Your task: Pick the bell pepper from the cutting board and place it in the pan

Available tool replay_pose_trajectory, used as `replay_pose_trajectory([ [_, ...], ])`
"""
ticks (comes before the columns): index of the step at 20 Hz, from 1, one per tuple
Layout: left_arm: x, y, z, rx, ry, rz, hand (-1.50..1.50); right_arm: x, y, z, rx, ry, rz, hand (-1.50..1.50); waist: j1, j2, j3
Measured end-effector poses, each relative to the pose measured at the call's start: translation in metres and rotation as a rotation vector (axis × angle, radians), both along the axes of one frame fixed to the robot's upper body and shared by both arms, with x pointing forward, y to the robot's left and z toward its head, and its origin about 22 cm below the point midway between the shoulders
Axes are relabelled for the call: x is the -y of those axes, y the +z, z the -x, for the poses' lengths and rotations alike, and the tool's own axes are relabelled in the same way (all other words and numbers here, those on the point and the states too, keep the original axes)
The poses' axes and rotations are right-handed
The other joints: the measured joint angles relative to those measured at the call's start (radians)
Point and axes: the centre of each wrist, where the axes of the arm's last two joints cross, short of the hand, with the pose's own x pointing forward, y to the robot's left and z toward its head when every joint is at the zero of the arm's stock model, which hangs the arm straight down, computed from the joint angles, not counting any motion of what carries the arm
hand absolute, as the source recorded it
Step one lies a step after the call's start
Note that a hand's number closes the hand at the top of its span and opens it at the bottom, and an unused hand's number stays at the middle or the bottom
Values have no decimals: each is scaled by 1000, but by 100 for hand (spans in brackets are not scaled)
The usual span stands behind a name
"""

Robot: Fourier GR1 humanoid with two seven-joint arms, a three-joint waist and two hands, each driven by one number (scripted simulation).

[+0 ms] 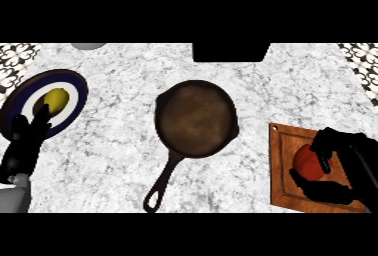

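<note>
A red bell pepper [306, 161] lies on the wooden cutting board [284, 147] at the right of the head view. My right hand [341, 167] is curled round it, fingers above and thumb below, hiding its right side. The dark pan [196, 119] sits in the middle of the counter, with nothing inside and its handle [162, 186] pointing toward the lower edge. My left hand [26, 137] rests open at the left, fingers up, overlapping the rim of a plate.
A blue-rimmed plate [72, 87] with a yellow fruit [56, 100] stands at the far left. A black block [230, 52] sits at the counter's back edge, and a grey round object [88, 45] at the back left. Bare marble lies between pan and board.
</note>
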Motion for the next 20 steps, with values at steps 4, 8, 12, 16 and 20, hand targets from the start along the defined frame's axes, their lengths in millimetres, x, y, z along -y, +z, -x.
replay_pose_trajectory([
  [4, 2, -2, 4, 4, -10, 0, 0, -39, 10, -16, 5, 4, -65, 150, 10, 2, 0],
  [8, 6, 3, 1, 3, -18, -2, 0, -64, 14, -52, -11, 2, -139, 150, 18, 4, 1],
  [12, 10, 7, -4, 3, -21, -3, 0, -96, 11, -83, -43, 4, -213, 150, 22, 5, 1],
  [16, 7, 4, -2, 7, -29, -2, 0, -121, -4, -116, -85, -7, -256, 150, 29, 7, 1],
  [20, 5, 5, -11, 8, -37, 2, 0, -146, -23, -144, -131, -13, -263, 150, 33, 10, 1],
])
